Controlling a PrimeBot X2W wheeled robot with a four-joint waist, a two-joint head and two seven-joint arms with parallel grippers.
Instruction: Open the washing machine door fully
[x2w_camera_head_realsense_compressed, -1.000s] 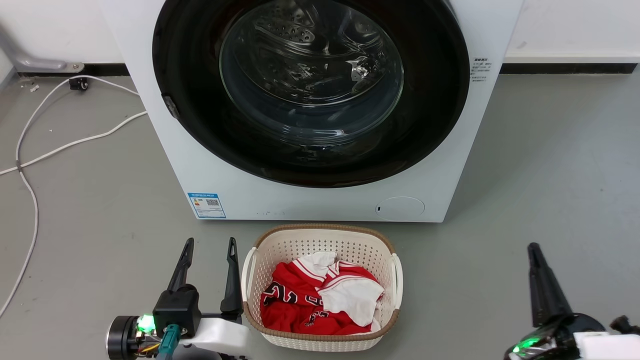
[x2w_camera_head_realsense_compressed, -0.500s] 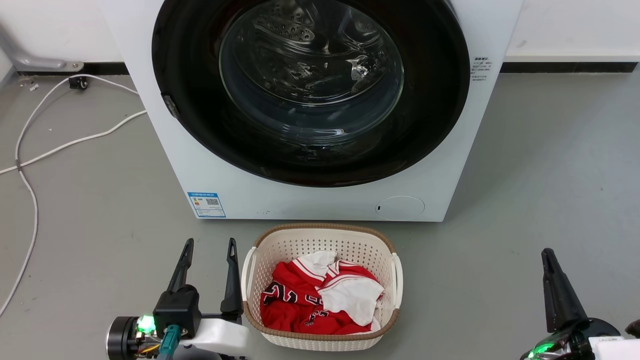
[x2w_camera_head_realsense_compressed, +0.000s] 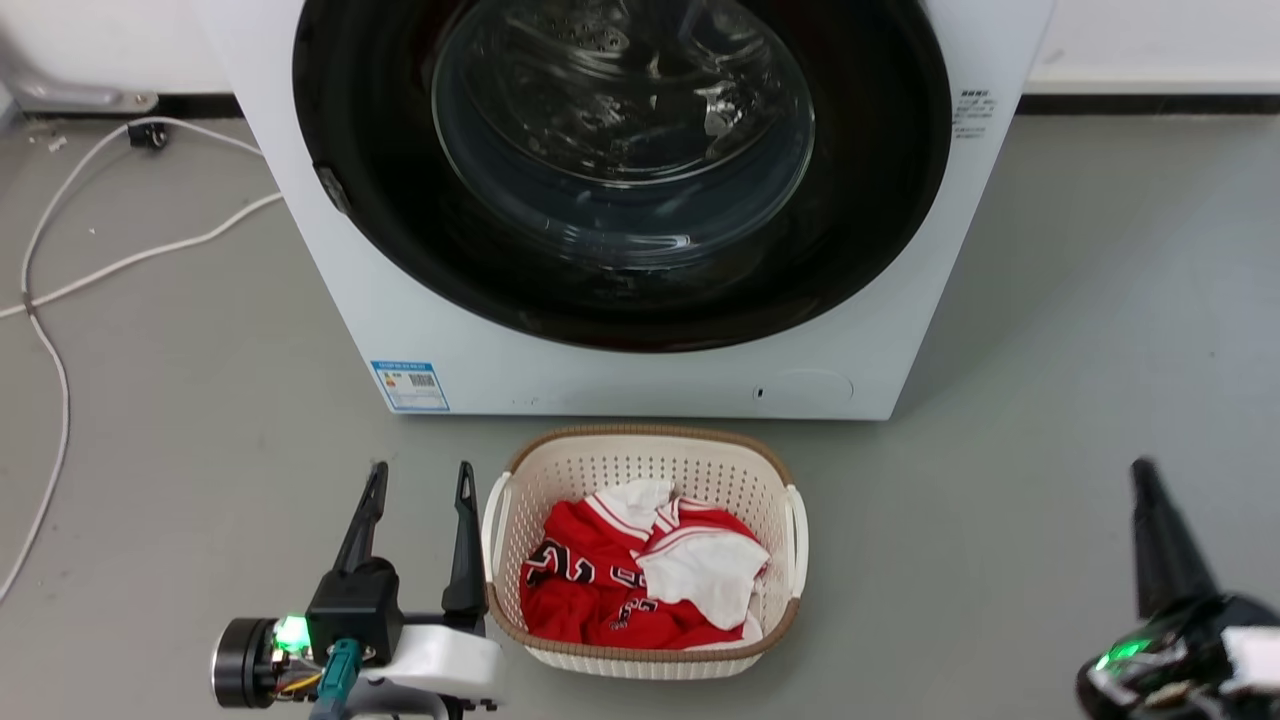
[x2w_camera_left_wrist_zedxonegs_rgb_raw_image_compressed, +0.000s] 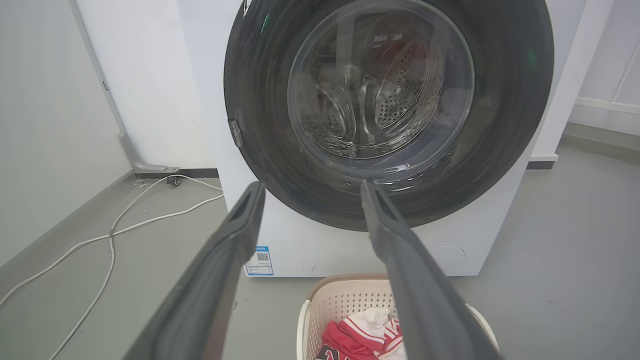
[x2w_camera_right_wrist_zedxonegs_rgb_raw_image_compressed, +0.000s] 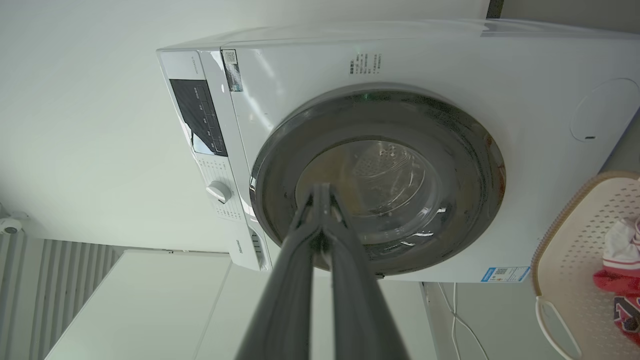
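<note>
Left fingers (x2w_camera_head_realsense_compressed: 465, 545) wide apart, right fingers (x2w_camera_right_wrist_zedxonegs_rgb_raw_image_compressed: 295, 290) tip-to-tip, both empty; blue QR label (x2w_camera_head_realsense_compressed: 409, 385) on washing machine (x2w_camera_head_realsense_compressed: 600, 380).

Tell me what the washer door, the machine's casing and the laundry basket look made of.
The washing machine door: clear centre bowl, probably glass, since the drum shows through; the glossy black ring around it is likely plastic, given its reflections. The washing machine casing: smooth white, probably painted metal, though it could be plastic. The basket: matte cream perforated plastic, brown woven-look rim.

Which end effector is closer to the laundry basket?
Left. The left end effector sits right beside the laundry basket, at its left side; the right end effector is well off to its right.
</note>
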